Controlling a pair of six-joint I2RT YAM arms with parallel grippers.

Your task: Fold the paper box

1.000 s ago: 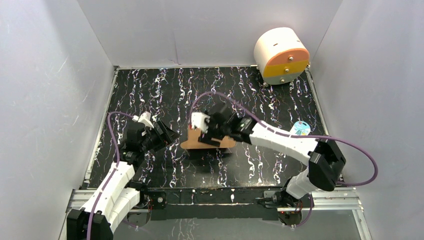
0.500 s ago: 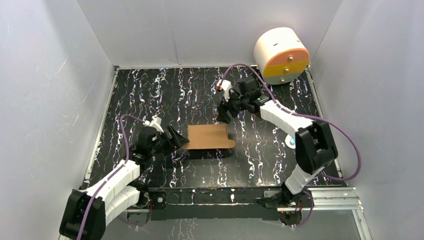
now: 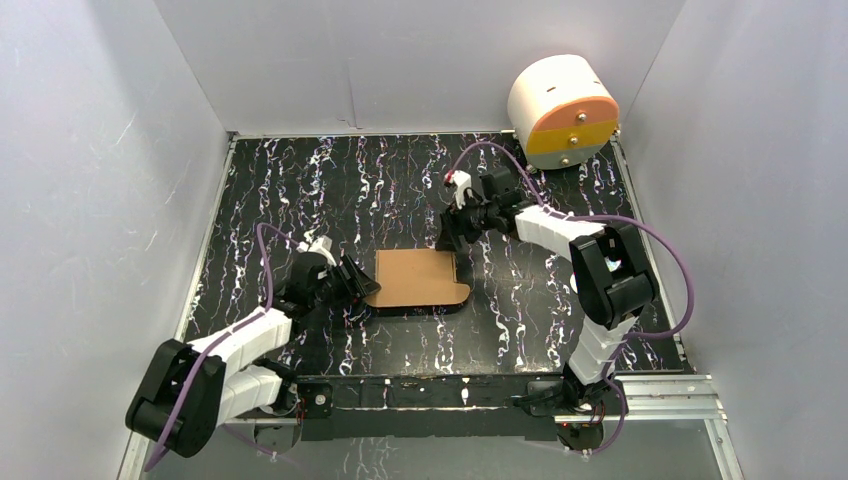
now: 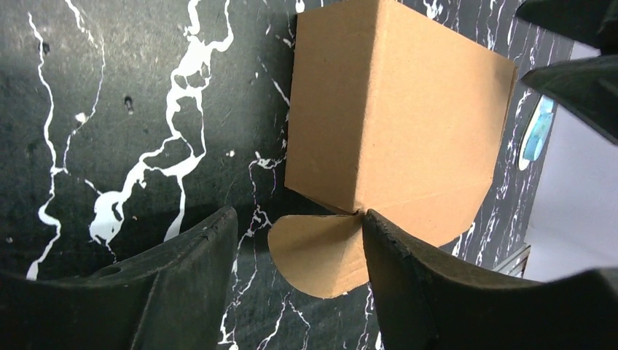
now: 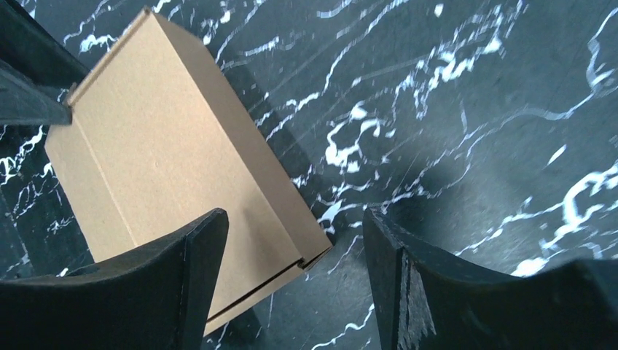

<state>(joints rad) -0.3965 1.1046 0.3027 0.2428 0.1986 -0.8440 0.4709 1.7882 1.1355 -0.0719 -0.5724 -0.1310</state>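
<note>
The paper box (image 3: 420, 278) is a flat brown carton lying mid-table. My left gripper (image 3: 358, 285) is low at its left edge and stands open. In the left wrist view the box (image 4: 393, 109) fills the upper middle. Its rounded flap (image 4: 321, 251) sticks out between the two fingers of that gripper (image 4: 299, 219), close against the right finger (image 4: 408, 270). My right gripper (image 3: 450, 232) hangs open just beyond the box's far right corner. In the right wrist view the box (image 5: 160, 146) lies at the left, one corner reaching between this gripper's (image 5: 295, 217) fingers.
A white cylinder with an orange-and-yellow face (image 3: 562, 110) stands in the back right corner. White walls close in the black marbled table (image 3: 300, 190) on three sides. A small pale blue item (image 4: 536, 131) lies beyond the box in the left wrist view.
The right arm came down and swung to the box's far right corner. The box now lies flat. The left gripper slid in to the box's left edge, its jaws a little narrower.
</note>
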